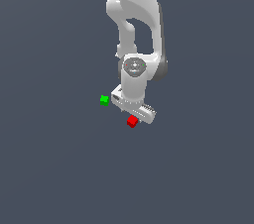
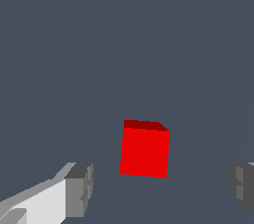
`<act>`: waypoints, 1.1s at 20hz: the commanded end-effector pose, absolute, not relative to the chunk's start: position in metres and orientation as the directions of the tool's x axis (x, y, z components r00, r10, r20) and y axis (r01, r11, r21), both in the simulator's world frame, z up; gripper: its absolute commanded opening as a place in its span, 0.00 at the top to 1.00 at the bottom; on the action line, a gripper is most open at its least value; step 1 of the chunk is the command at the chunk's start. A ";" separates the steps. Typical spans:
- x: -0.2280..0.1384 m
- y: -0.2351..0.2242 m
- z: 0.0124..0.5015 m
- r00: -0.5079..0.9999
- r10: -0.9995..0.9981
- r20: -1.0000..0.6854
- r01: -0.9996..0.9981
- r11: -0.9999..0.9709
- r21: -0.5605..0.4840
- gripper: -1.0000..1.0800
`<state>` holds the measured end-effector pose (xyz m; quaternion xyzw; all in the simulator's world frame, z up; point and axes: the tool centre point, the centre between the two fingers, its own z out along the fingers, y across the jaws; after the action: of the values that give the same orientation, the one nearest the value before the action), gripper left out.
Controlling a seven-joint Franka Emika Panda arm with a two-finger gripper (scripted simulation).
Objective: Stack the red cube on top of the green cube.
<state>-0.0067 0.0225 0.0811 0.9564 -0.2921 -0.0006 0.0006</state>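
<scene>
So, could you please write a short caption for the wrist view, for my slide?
Open gripper lined up on the red cube, its fingers on either side and apart from it.

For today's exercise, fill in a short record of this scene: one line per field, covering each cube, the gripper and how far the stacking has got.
red cube: on the surface, lined up with the gap between the open jaws, touching neither
green cube: on the surface, apart from the red cube, toward the exterior view's left
gripper: open, pointing down over the red cube
held object: none
stack status: not yet done; cubes are separate
wrist view: shows only the red cube
</scene>
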 end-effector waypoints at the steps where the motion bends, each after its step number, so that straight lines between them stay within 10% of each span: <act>1: -0.006 0.024 0.076 0.809 -0.588 0.000 -0.588 -0.809 0.001 0.04; 22: -0.006 0.027 0.030 0.782 -0.623 0.000 -0.623 -0.782 0.000 0.04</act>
<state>-0.0063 0.0268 0.0366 0.9441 -0.3297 -0.0002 0.0002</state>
